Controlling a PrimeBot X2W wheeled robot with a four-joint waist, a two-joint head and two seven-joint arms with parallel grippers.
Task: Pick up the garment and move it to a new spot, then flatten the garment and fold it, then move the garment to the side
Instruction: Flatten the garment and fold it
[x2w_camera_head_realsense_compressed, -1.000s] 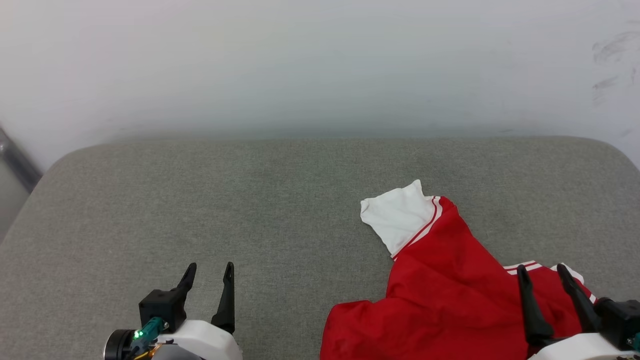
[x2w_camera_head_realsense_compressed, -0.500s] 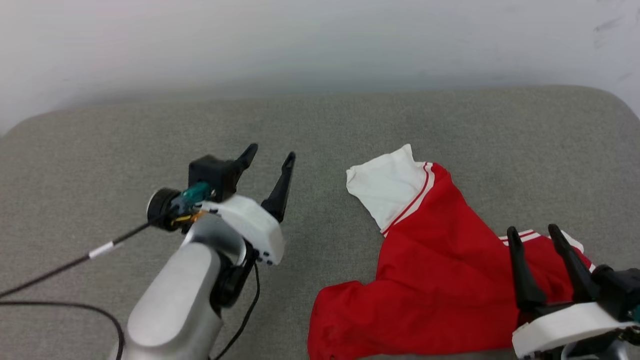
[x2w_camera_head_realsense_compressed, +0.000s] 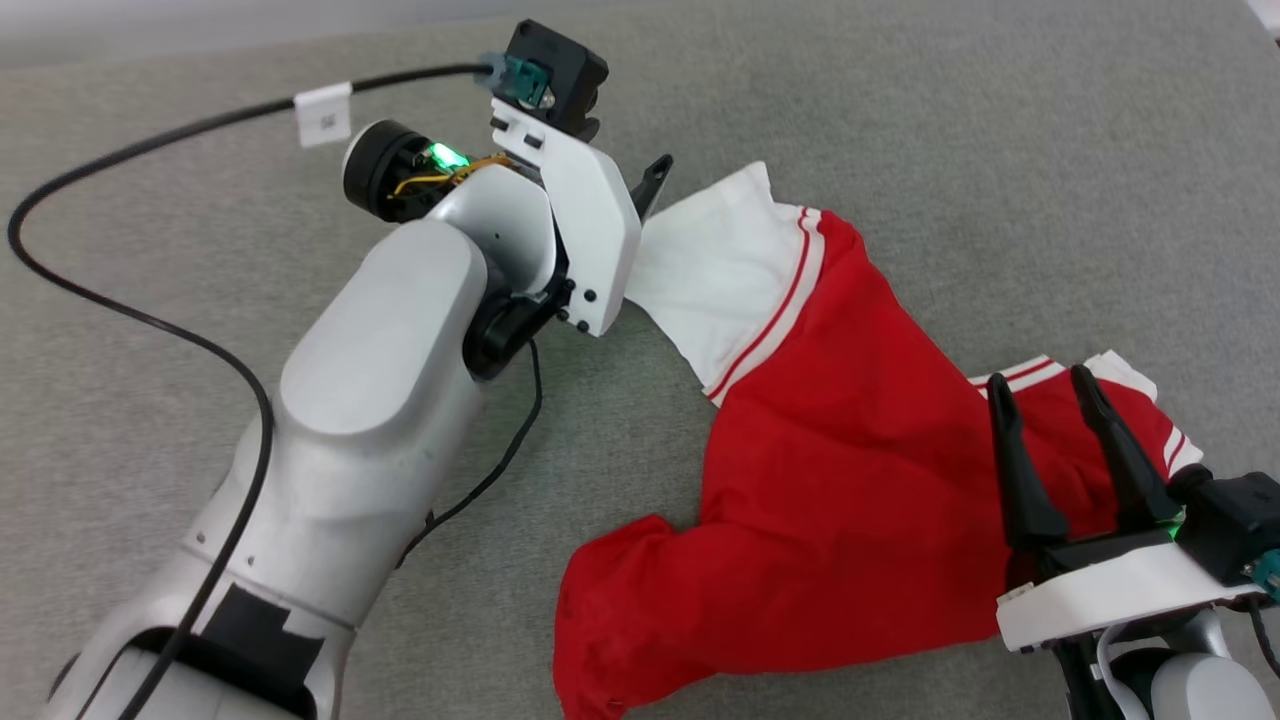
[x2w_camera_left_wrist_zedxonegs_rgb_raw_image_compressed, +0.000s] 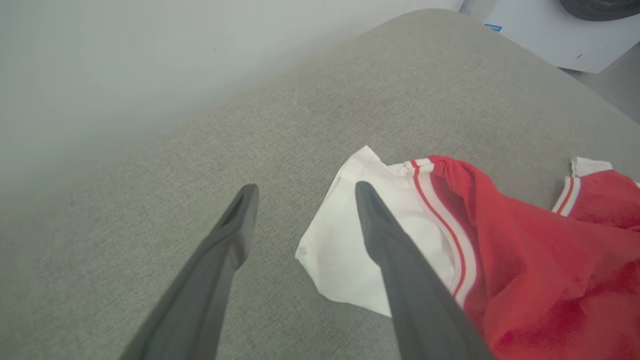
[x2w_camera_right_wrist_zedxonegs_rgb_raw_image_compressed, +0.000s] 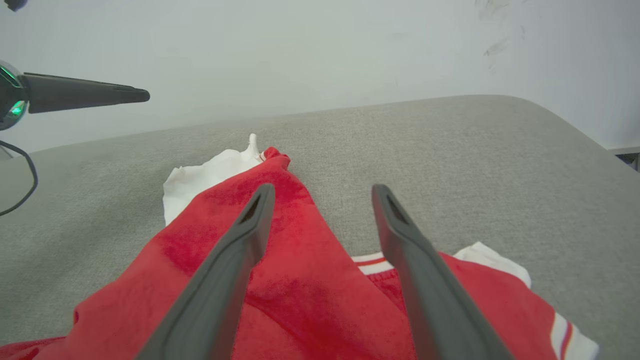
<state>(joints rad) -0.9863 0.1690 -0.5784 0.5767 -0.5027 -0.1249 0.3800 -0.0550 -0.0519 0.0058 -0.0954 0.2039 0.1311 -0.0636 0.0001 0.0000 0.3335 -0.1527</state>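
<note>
The red jersey T-shirt (x2w_camera_head_realsense_compressed: 850, 480) with white sleeves and red-and-white striped trim lies crumpled on the right half of a grey woven fabric cushion (x2w_camera_head_realsense_compressed: 200, 250), reaching the near edge. Its long axis runs on a diagonal in the head view, from the bunched red hem at the lower middle up and away to one white short sleeve (x2w_camera_head_realsense_compressed: 715, 270), which points toward the far left. The second white sleeve (x2w_camera_head_realsense_compressed: 1130, 385) pokes out on the right side, and the red body between the two is rumpled, not flat. No lettering shows on the side facing up.

The cushion has rounded corners and backs onto a pale wall (x2w_camera_right_wrist_zedxonegs_rgb_raw_image_compressed: 300, 50) with a few dark scuffs. Beyond the cushion's corner, the left wrist view catches what may be a white flat sheet (x2w_camera_left_wrist_zedxonegs_rgb_raw_image_compressed: 545, 42) on the floor, though it is too cropped to be sure.

The left gripper (x2w_camera_left_wrist_zedxonegs_rgb_raw_image_compressed: 305, 191) is spread wide with nothing between its fingers, one over bare cushion and the other over the far sleeve's edge; in the right wrist view it sits raised off the surface. The right gripper (x2w_camera_head_realsense_compressed: 1040, 380) is likewise released and empty, poised over the red body just beside the second sleeve. A black cable (x2w_camera_head_realsense_compressed: 130, 310) with a white tag loops across the cushion from the left wrist.
</note>
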